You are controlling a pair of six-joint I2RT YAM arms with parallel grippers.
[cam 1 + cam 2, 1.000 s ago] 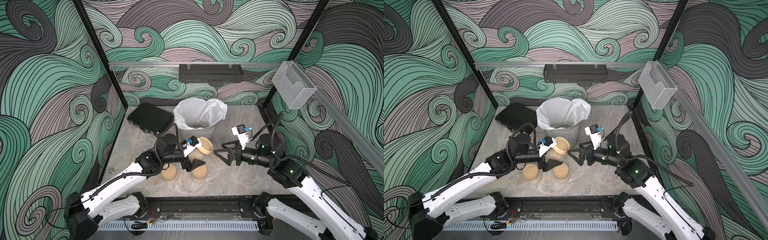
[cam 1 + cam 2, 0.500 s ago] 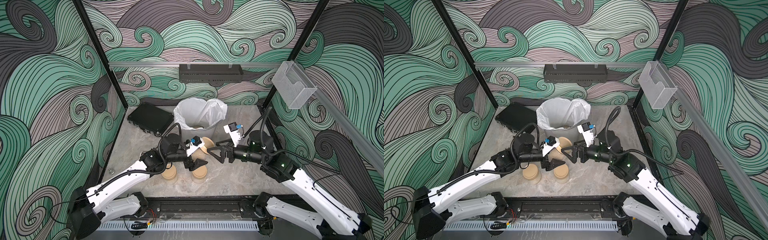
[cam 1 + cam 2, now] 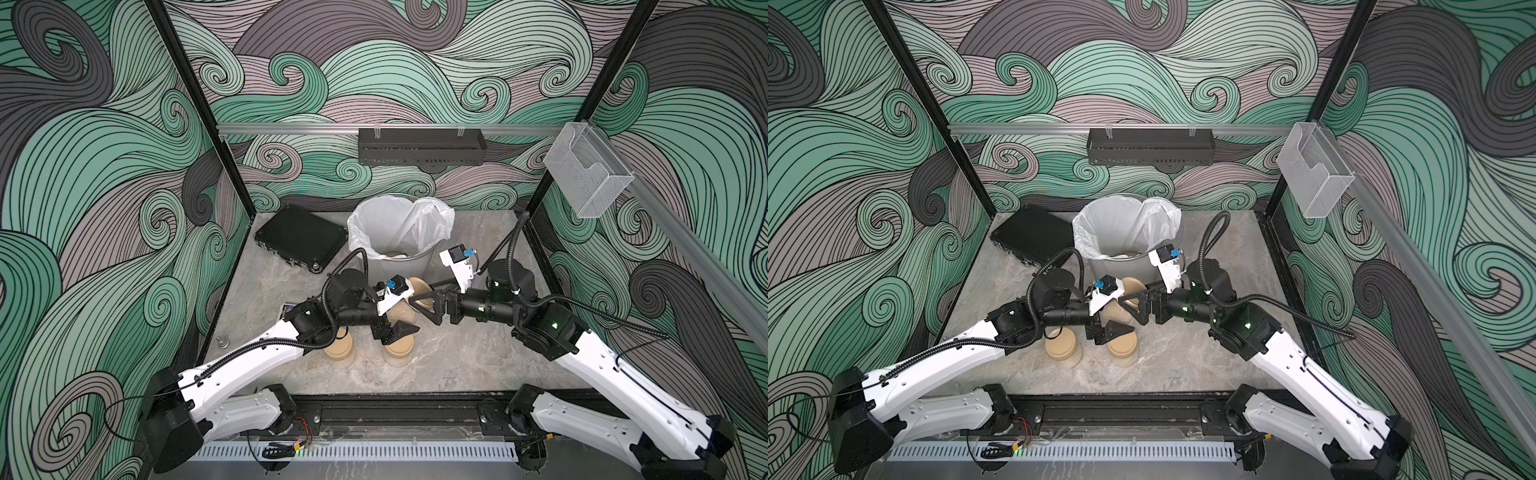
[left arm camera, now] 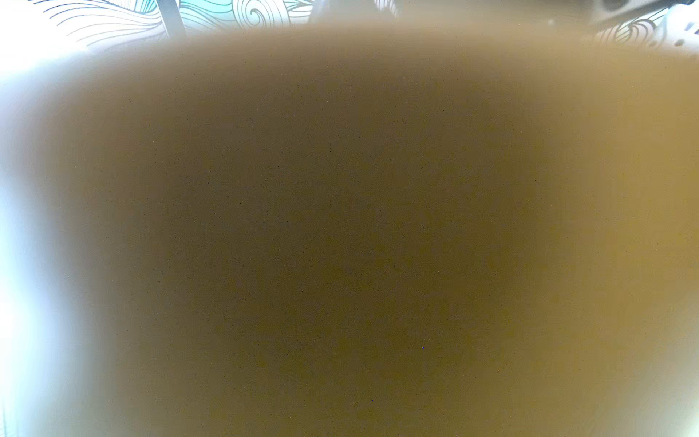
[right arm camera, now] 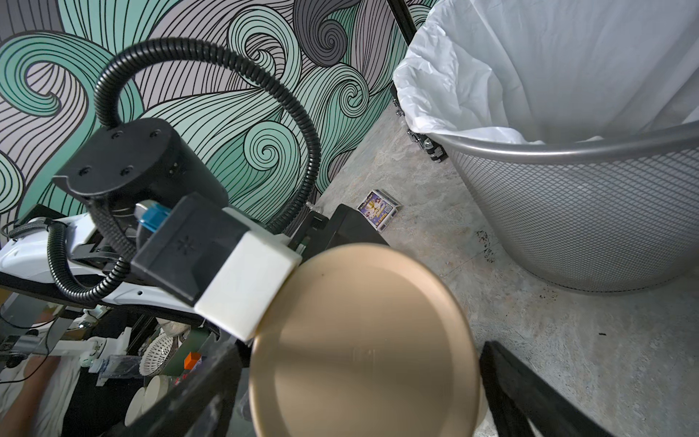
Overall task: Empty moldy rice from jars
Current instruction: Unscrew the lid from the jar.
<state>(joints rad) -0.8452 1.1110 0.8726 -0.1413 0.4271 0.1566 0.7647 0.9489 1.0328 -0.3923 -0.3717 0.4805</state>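
Standing upright two jars (image 3: 338,348) (image 3: 400,352), third jar (image 5: 363,340) in left tool (image 3: 405,311), one wastebasket (image 5: 567,212)

Lined mesh wastebasket (image 5: 567,212), black case (image 3: 301,239)

Tan lid (image 5: 363,340), silver mesh bin (image 5: 567,212), white liner (image 5: 529,56); rice (image 3: 404,311) prob. beige.
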